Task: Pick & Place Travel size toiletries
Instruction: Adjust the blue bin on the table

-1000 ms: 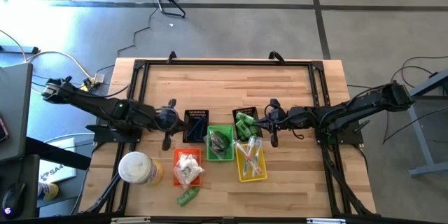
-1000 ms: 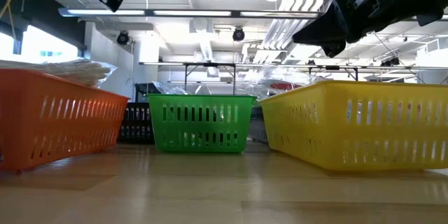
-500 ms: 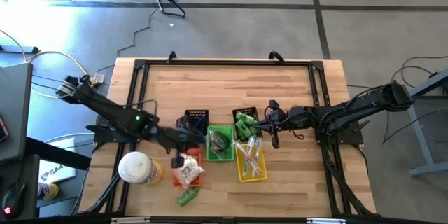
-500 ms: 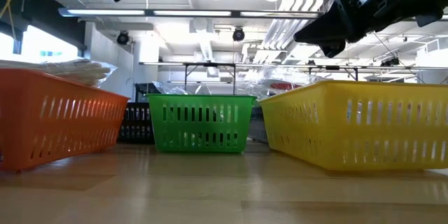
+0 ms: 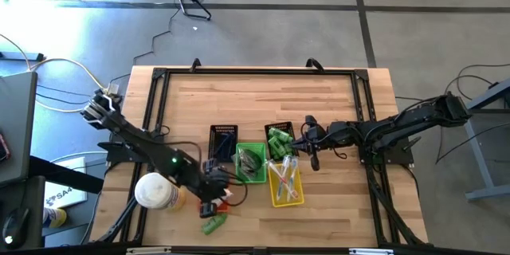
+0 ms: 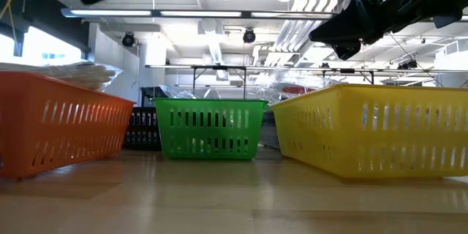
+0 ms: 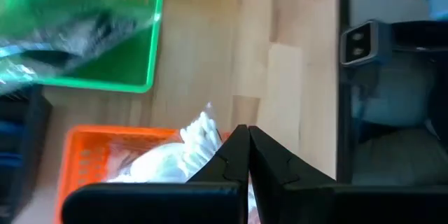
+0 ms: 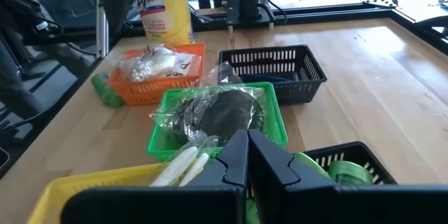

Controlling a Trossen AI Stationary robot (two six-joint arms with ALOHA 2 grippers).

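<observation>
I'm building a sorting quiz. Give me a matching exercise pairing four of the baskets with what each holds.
Baskets:
1. orange basket
2. green basket
3. yellow basket
4. black basket near the right gripper

Contents:
A. small green bottles
B. clear-wrapped white pieces
C. slim wrapped white sticks
D. dark pieces in clear wrap

Pairs: 1-B, 2-D, 3-C, 4-A

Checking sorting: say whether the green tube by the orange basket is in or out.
Out: green tube lies on the table beside the orange basket.
</observation>
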